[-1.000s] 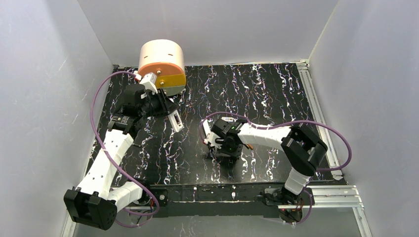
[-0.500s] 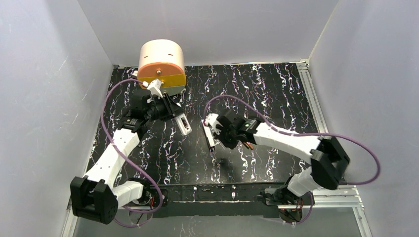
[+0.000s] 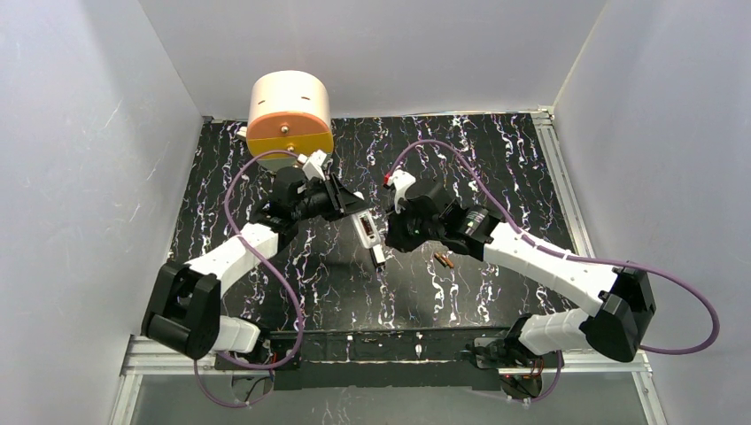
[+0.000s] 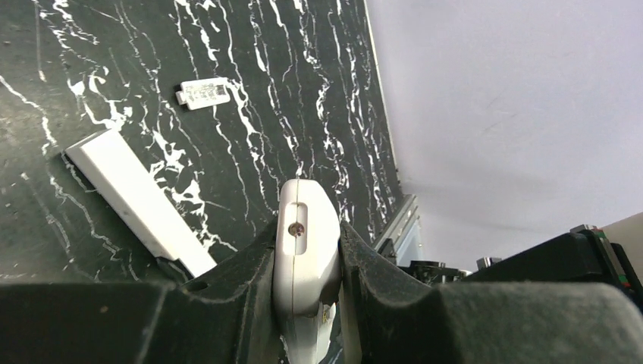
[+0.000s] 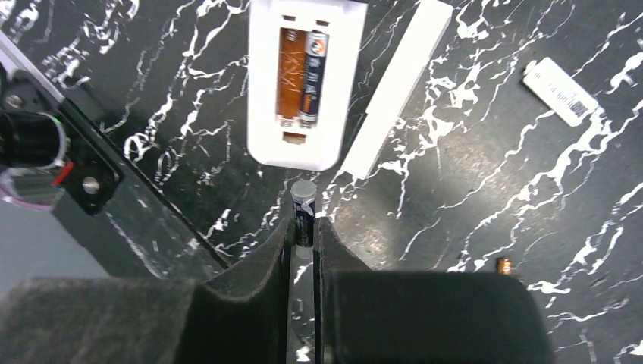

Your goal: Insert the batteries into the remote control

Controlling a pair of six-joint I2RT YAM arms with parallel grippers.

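Left tool (image 4: 305, 254) is clamped on one end of the remote control (image 5: 261, 91), holding it raised above the counter (image 3: 496, 168). The open compartment faces the right tool (image 5: 303, 231).

One dark battery lies inside the remote, and the slot beside it is empty.

Right tool is pinched tight on a slim dark cylinder (image 5: 303, 212) with a pale tip, just short of the remote's free end and not touching it.

Loose batteries (image 3: 443, 259) lie on the counter to the right of the remote. A long white bar (image 5: 394, 91) lies beside the remote, and a small labelled white piece (image 5: 561, 91) lies beyond it.
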